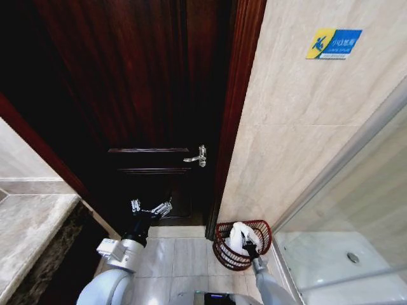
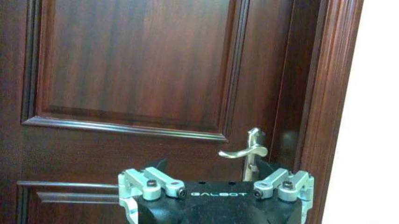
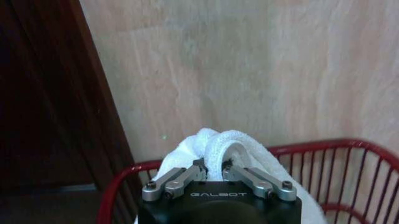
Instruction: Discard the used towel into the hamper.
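The white towel [image 1: 238,234] is bunched up inside the top of the hamper [image 1: 222,251], a round dark-red wire basket on the floor against the beige wall. My right gripper [image 1: 249,244] is over the basket, shut on a fold of the towel. In the right wrist view the fingers [image 3: 187,176] pinch the towel [image 3: 249,140], with the hamper's red rim [image 3: 355,143] behind and below. My left gripper [image 1: 151,207] is held out in front of the dark door, well left of the hamper, open with nothing in it.
A dark wooden door [image 1: 146,95] with a silver lever handle [image 1: 200,155] [image 2: 248,150] stands straight ahead. A marble counter [image 1: 32,222] is at the left. A glass shower enclosure [image 1: 343,254] is at the right. Pale floor tiles [image 1: 178,254] lie between the arms.
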{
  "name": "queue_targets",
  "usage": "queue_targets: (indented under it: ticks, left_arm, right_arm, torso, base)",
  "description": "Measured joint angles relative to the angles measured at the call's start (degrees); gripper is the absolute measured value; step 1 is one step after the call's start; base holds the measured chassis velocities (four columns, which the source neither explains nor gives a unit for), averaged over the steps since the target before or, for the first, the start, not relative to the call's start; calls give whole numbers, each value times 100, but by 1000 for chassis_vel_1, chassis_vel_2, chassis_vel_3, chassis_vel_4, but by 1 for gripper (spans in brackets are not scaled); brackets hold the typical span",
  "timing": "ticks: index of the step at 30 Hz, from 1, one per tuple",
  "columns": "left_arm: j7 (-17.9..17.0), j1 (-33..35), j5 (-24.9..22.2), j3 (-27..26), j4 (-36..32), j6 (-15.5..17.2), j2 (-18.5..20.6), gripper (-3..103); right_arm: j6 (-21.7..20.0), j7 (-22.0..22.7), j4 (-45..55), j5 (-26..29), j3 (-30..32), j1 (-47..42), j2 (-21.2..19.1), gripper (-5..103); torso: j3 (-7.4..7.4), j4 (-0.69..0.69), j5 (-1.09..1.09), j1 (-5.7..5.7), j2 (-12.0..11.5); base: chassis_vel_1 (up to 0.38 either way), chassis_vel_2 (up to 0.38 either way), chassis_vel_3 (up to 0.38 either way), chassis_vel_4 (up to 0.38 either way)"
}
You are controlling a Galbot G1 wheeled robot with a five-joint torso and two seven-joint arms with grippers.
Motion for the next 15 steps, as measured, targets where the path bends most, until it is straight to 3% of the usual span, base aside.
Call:
queue_targets:
  ticks: [15]
  left_arm:
    - [0,0,0,0,0,0,0,97]
  right_arm:
    - [-1469,-213,-649,-498,53,608,-57,10]
  torso:
    - [0,0,0,0,0]
  base:
    - [0,0,0,0]
